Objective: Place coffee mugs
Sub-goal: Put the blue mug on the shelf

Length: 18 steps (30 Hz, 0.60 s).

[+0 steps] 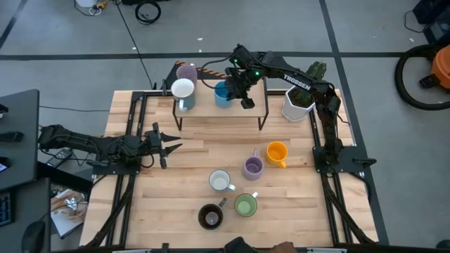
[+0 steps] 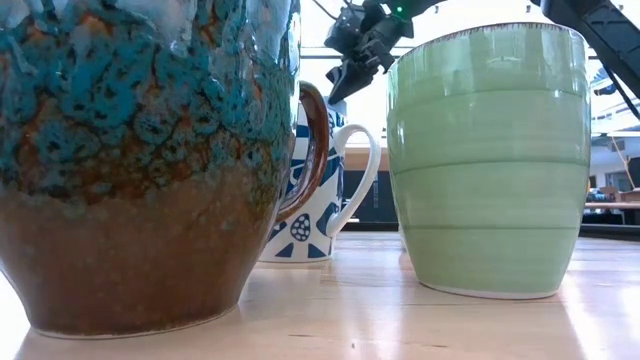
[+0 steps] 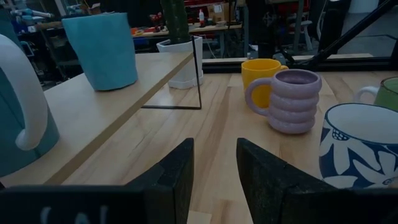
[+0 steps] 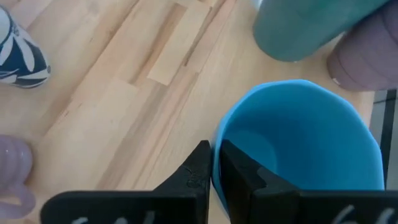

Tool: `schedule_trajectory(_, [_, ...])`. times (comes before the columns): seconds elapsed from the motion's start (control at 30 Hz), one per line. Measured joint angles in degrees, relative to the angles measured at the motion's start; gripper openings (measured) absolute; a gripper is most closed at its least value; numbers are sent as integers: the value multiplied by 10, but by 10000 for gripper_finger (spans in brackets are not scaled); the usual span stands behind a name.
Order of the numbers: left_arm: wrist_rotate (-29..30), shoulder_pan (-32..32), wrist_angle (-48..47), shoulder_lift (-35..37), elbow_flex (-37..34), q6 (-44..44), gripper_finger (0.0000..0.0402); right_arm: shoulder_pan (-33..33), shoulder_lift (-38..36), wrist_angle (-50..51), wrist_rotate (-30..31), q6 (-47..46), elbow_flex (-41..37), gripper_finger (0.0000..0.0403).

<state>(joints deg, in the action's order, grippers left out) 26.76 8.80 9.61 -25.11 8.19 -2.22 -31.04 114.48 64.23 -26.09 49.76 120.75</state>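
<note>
A blue mug [image 1: 223,93] stands on a raised wooden shelf [image 1: 211,111] at the table's far middle. My right gripper [image 4: 214,152] is shut on its rim. A teal mug with a white inside [image 1: 183,90] and a lilac mug [image 1: 186,72] stand on the shelf's left end. On the table below are an orange mug [image 1: 277,152], a lilac mug [image 1: 252,167], a white mug with a blue pattern [image 1: 220,181], a green mug [image 1: 245,205] and a dark brown mug [image 1: 210,216]. My left gripper [image 1: 167,145] waits open at the table's left, holding nothing. My right gripper pinches the blue mug's wall at the rim [image 4: 219,140], with one finger [image 4: 242,177] inside the mug and the other finger [image 4: 198,168] outside. The fingers slant down onto it from above. The mug is upright, its base [image 3: 111,82] on the shelf.
A white faceted pot with a green cactus [image 1: 299,104] stands just right of the shelf. The shelf rests on thin dark legs [image 1: 263,116]. Bare wood lies between the shelf's front and the mugs on the table.
</note>
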Motion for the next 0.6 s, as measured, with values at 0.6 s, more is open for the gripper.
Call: schedule_trajectory(0.6, [0, 0, -1, 0, 0, 0, 128, 15, -10, -13, 79, -106, 1, 142])
